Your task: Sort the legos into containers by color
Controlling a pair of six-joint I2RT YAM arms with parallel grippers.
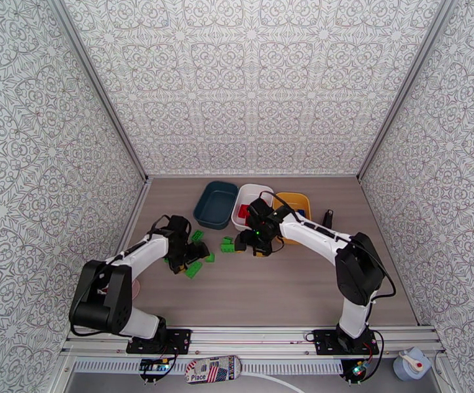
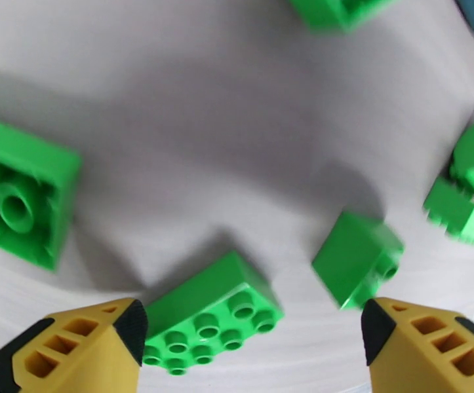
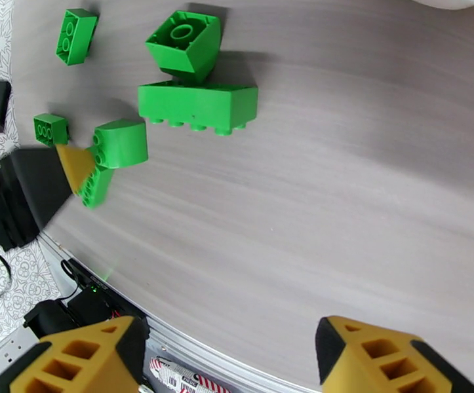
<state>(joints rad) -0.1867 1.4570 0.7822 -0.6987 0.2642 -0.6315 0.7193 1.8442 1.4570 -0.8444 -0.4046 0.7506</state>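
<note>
My left hand (image 2: 253, 324) hangs low over the pale wood-grain bench (image 1: 289, 283), its yellow fingers spread wide and gripping nothing. Under it lies a green eight-stud plastic brick (image 2: 214, 312), studs up, close to one fingertip. A smaller green brick (image 2: 355, 263) is tipped on its side near the other fingertip. A green brick turned hollow side up (image 2: 17, 194) sits further off.

My right hand (image 3: 230, 335) is parted too and empty, over bare bench just in front of the tubs. In its wrist view, a long green brick lying on its side (image 3: 197, 107) sits just beside a green sloped brick (image 3: 187, 44).

From above, the three shallow plastic tubs stand in a row at the far side. The dark teal tub (image 1: 216, 204) is on the left, the white tub (image 1: 253, 187) is in the middle and the yellow tub (image 1: 296, 199) is on the right. Red bricks (image 1: 243, 211) lie in the white tub. The green legos are loose on the bench, around the left hand and between the two hands.
</note>
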